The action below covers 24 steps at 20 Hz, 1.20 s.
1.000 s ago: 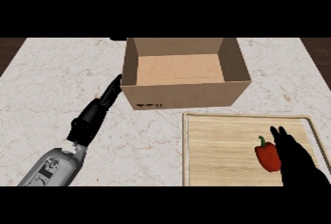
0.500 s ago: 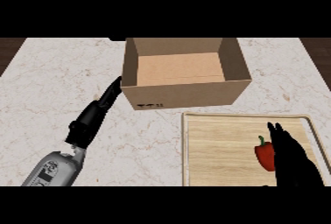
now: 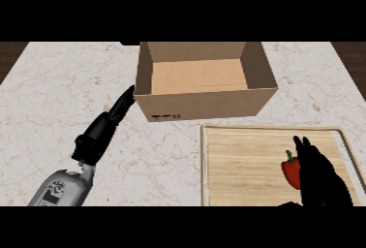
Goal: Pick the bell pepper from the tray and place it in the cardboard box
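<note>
Right hand [image 3: 323, 175] — fingers straight, unclenched — just right of the bell pepper [image 3: 289, 174] on the tray [image 3: 236, 164]

A pale marble counter [image 3: 64, 82] fills the view. At 12 o'clock stands an open cardboard box [image 3: 207, 104], its inside bare. At 4 o'clock, just below the box, lies a wooden tray [image 3: 239, 155] with a raised rim. A red bell pepper [image 3: 289, 173] with a green stem lies on the tray's right half. The right hand [image 3: 318, 169] comes in from 5 o'clock, fingers straight and pointing to 12, covering the pepper's right side. The left hand [image 3: 106, 130] stretches from 8 o'clock, its straight fingers pointing to 1 o'clock, fingertips just beside the box's left wall.
</note>
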{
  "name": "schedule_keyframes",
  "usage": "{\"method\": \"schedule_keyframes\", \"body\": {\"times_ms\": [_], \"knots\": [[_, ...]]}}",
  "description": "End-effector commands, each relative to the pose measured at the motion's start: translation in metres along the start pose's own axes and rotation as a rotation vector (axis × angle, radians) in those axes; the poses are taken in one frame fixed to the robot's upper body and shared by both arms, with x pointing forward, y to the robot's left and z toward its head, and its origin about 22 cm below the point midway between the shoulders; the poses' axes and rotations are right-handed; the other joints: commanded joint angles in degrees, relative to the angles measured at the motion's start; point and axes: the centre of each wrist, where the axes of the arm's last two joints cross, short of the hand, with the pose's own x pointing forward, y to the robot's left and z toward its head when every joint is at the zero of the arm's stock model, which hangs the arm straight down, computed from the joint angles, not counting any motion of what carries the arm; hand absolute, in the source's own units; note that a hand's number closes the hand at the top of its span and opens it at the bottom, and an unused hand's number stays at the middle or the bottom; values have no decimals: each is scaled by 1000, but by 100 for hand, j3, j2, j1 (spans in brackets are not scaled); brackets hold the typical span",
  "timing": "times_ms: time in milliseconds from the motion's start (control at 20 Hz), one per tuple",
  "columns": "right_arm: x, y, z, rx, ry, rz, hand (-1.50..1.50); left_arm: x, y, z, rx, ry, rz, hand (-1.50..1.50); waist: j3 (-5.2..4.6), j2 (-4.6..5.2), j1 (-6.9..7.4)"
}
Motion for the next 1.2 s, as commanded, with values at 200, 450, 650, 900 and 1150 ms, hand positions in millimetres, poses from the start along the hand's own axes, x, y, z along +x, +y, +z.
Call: {"method": "schedule_keyframes", "body": {"times_ms": [200, 450, 650, 900, 1150], "knots": [[-3, 28, -1, 52, 39, 32, -150, -2, 7, 12, -8, -7, 0, 0, 0, -2, 2], [-6, 38, -13, 92, 43, 42, -150, -4, -10, 10, 13, 12, 1, 0, 0, -2, 8], [-2, 32, -34, 99, 44, 43, -150, -18, -1, 2, 3, 3, -11, 0, -1, 3, 2], [-25, 53, -33, 70, 80, 120, -150, 0, 22, 6, 4, 0, 9, 0, 1, 1, 2], [-39, 43, -50, 93, 74, 82, 150, 7, 10, -9, -8, 7, 7, 0, 2, 4, -11]]}}
